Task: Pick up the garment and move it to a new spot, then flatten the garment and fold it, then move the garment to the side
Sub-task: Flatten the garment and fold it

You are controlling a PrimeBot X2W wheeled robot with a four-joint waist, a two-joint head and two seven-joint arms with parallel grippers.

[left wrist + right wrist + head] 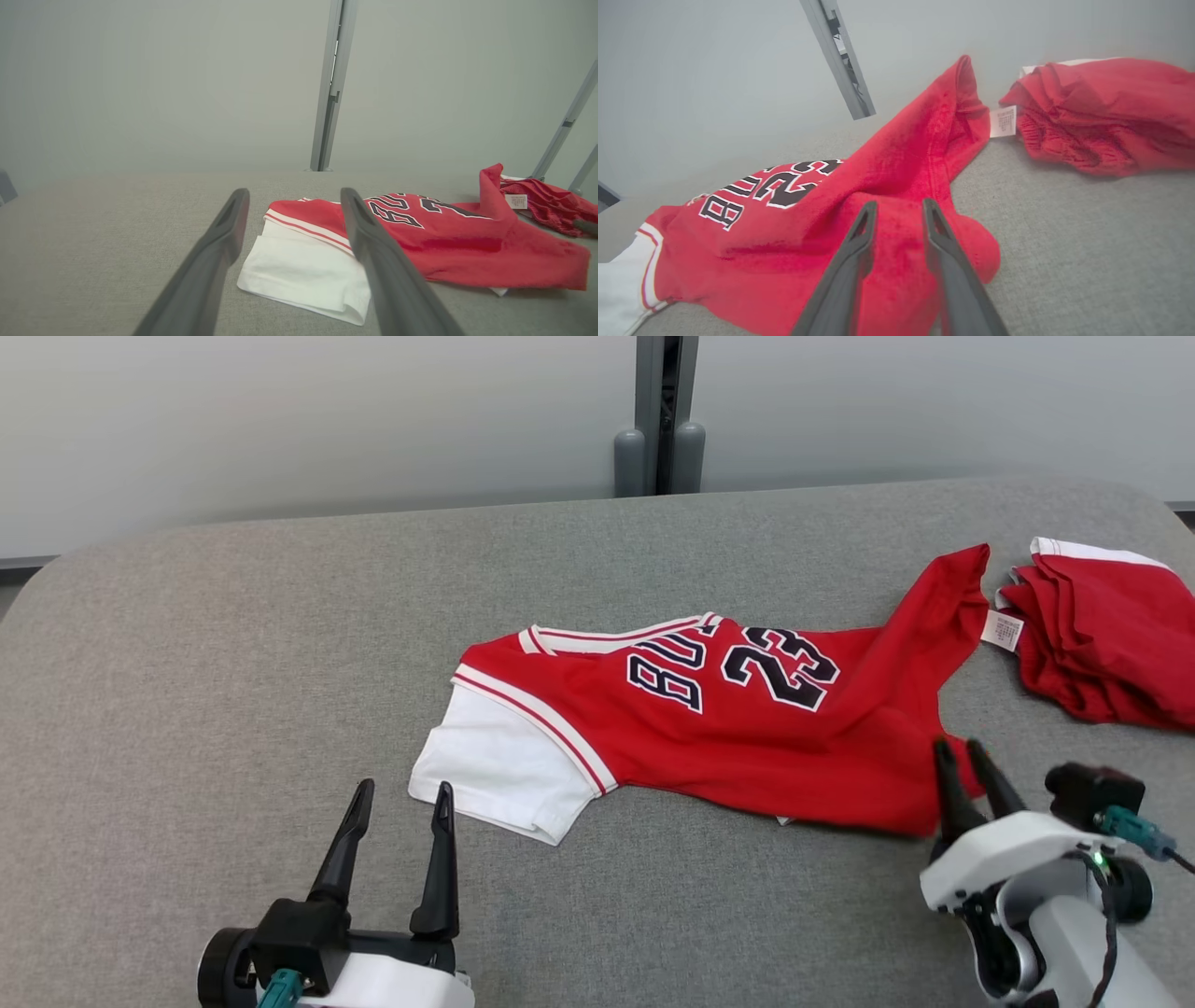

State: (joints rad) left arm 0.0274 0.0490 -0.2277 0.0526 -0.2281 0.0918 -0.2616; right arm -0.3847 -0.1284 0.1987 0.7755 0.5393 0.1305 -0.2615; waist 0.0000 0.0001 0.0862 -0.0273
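Observation:
The garment (747, 728) is a red jersey with black-and-white numbers and a white sleeve, lying crumpled across the middle of the grey table (233, 663). One red corner with a white label stands up at its far right. My right gripper (959, 747) is at the jersey's near right edge, its fingers parted and opening just above the red cloth (896, 242), holding nothing. My left gripper (406, 787) stands open just short of the white sleeve (303, 270), touching nothing.
A second red garment (1102, 635) lies folded in a heap at the table's far right, close to the jersey's raised corner. A grey post (660, 420) stands behind the table's back edge. The table's left half is bare grey cloth.

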